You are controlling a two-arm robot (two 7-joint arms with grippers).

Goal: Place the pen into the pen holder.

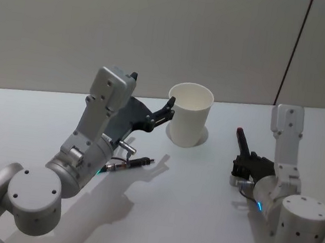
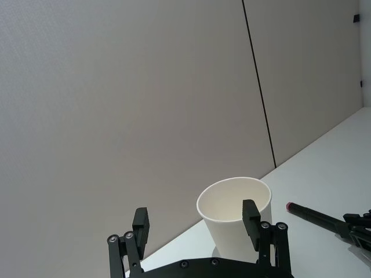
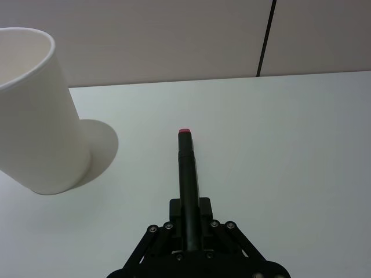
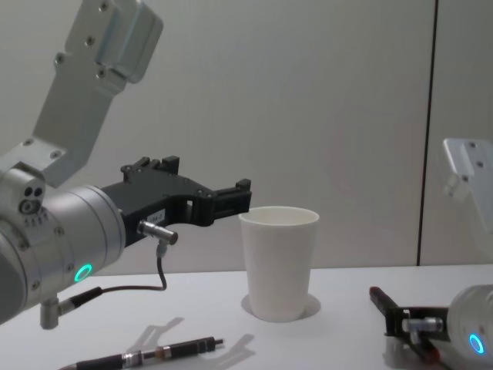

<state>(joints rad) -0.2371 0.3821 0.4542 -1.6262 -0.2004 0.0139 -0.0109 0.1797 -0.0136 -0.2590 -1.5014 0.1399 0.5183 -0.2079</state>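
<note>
Closest in, the right gripper (image 3: 188,213) is clamped on the pen (image 3: 186,168), its fingers shut around the lower part of the barrel. This pen is black with a small red tip. It points away from the robot, and in the chest view the red end (image 4: 375,293) lies farther back than the held end, still on the worktop (image 1: 187,213). In the head view the right gripper (image 1: 245,165) is low over the right side of the worktop, with the pen (image 1: 242,141) slanting out of it.

To the robot's left of the pen, and apart from it, stands the pen holder (image 1: 187,121), a plain white paper cup, upright near the back of the worktop.

On the cup's other side the left gripper (image 1: 162,112) hangs above the surface at about rim height, its jaws spread apart and gripping nothing. From its own wrist camera the two black fingers (image 2: 141,225) frame the cup (image 2: 226,231). One fingertip is just beside the rim; whether it touches cannot be told.

Below the left arm a cable plug (image 1: 130,163) lies on the worktop. Behind everything is a pale wall (image 1: 162,26) with a dark vertical seam (image 1: 291,60).
</note>
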